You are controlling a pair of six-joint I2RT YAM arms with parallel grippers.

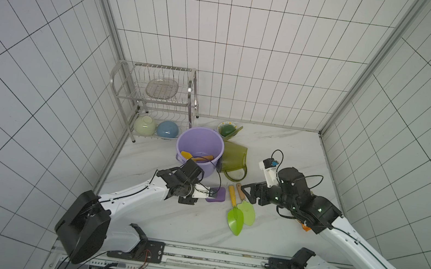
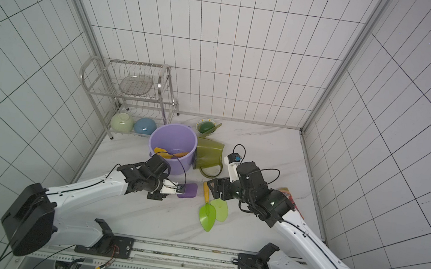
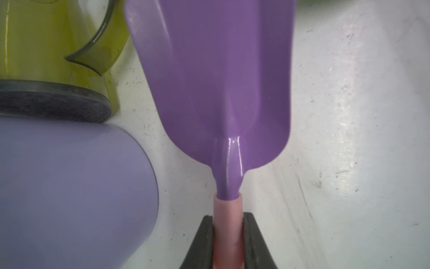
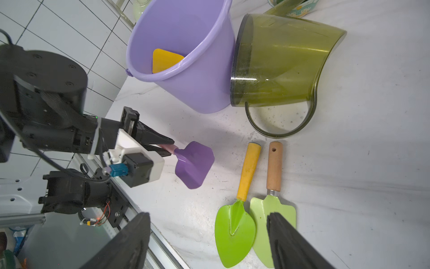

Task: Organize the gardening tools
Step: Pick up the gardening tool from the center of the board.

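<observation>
Far beyond the left jaws and off to their left, a wire rack [image 1: 119, 78] stands in the corner with a pale green bowl [image 1: 145, 124] and a blue bowl [image 1: 167, 129] on its lower shelf. A purple bucket [image 1: 201, 142] stands upright just past the left jaws, and a yellow trowel [image 1: 186, 154] lies inside it. The left jaws are pressed onto the pink handle of the purple trowel [image 3: 216, 81], pinching it from both sides. Its blade sticks out ahead of them towards the right jaws, low over the tabletop [image 1: 286, 151]. I cannot tell whether the blade touches the surface. The bucket wall is right beside this blade in the left wrist view. Next comes the olive can [image 1: 234, 157], lying on its side with its base against the bucket and its loop handle towards the right jaws. A small patterned bowl [image 1: 226, 129] sits further back, by the can's spout. Between the two pairs of jaws, two trowels lie side by side on the tabletop, handles pointing at the can. These are the bright green trowel [image 4: 235, 228] with a yellow handle and the pale green trowel [image 4: 263, 209] with a wooden one, and their blades overlap. The right jaws are spread wide and hold nothing. They sit high above the wooden handle, and in the right wrist view one finger [image 4: 290, 244] covers part of the pale green blade. A reddish packet [image 2: 285, 191] lies behind them, partly under the right arm.
</observation>
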